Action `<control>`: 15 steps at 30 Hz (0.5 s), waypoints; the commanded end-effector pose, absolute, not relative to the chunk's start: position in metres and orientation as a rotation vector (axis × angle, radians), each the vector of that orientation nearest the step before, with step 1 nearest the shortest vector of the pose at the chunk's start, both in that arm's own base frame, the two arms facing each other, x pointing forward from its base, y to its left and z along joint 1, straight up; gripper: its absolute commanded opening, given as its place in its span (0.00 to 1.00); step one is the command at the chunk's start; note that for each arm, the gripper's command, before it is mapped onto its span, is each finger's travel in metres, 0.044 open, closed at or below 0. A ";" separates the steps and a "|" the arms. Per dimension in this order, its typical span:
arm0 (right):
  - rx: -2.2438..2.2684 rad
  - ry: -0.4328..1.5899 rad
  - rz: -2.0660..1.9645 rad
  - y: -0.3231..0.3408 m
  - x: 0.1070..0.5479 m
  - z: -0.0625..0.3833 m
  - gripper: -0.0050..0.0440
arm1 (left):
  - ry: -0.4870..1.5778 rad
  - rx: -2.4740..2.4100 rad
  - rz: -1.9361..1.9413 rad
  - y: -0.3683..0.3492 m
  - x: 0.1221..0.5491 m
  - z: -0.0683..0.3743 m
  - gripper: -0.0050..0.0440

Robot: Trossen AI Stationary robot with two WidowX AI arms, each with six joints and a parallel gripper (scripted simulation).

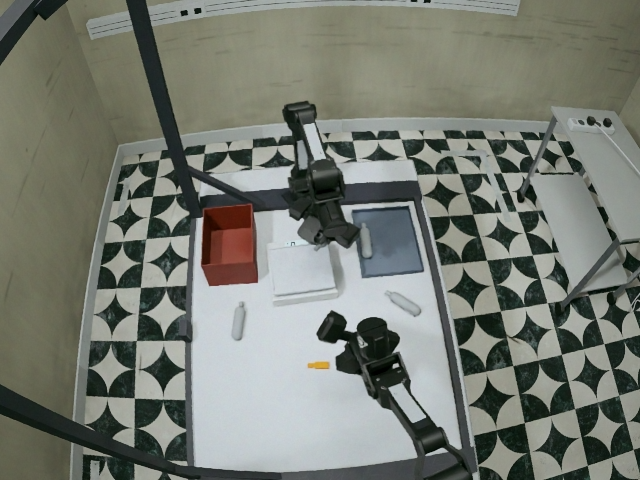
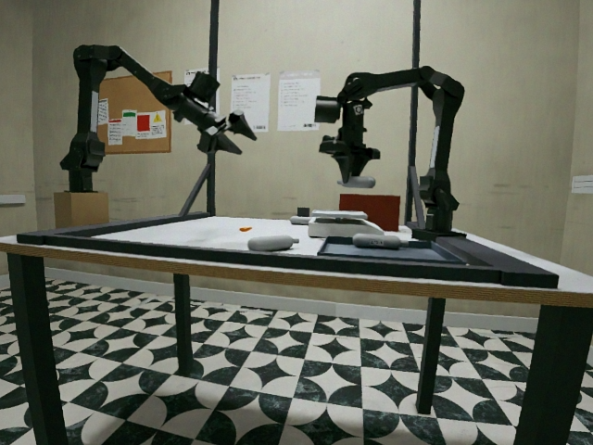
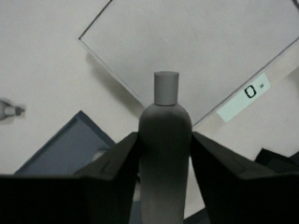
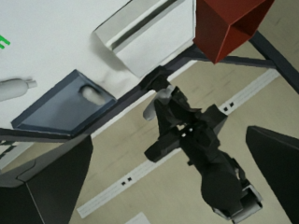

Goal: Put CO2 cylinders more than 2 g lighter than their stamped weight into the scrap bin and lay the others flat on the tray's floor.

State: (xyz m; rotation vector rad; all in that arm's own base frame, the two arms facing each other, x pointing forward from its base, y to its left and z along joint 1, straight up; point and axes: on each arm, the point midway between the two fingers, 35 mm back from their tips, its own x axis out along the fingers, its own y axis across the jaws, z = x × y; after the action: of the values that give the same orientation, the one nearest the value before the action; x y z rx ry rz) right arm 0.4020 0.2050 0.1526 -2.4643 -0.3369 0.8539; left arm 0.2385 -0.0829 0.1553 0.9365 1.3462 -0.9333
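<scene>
My left gripper (image 1: 321, 244) (image 2: 354, 177) (image 3: 163, 138) is shut on a grey CO2 cylinder (image 2: 363, 182) (image 3: 165, 173), held level above the white scale (image 1: 302, 271) (image 3: 201, 42) (image 4: 163, 51), near its display edge. The display reads 0. My right gripper (image 1: 338, 344) (image 2: 248, 146) is open and empty, high over the table. One cylinder (image 1: 366, 241) (image 2: 371, 240) lies in the blue tray (image 1: 403, 258) (image 4: 51, 107). A second cylinder (image 1: 403, 303) (image 2: 271, 243) lies on the table in front of the tray. A third cylinder (image 1: 238, 321) lies left of the scale. No stamped weight is readable.
The red scrap bin (image 1: 232, 273) (image 2: 369, 208) (image 4: 229, 23) stands left of the scale in the top view; no cylinder shows in it. An orange tag (image 1: 319, 365) (image 2: 246, 228) lies beside my right gripper. A green tag (image 4: 4, 40) shows at the right wrist view's edge.
</scene>
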 end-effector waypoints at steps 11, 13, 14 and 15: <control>-2.985 -0.596 0.776 0.205 0.437 0.150 1.00 | 1.193 1.104 -0.996 -0.077 0.227 0.160 0.00; -3.032 -0.622 0.771 0.205 0.440 0.149 1.00 | 1.099 1.204 -1.036 -0.077 0.226 0.160 0.00; -3.050 -0.630 0.769 0.205 0.441 0.148 1.00 | 1.054 1.250 -1.054 -0.077 0.226 0.160 0.00; -3.063 -0.636 0.768 0.205 0.441 0.148 1.00 | 1.013 1.291 -1.069 -0.077 0.226 0.160 0.00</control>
State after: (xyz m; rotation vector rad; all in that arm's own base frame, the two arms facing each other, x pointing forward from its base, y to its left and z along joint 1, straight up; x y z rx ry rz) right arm 0.4325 0.2036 0.1340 -3.0005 -0.6085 0.8341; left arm 0.2272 -0.0775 0.1543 1.1764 1.1537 -1.0387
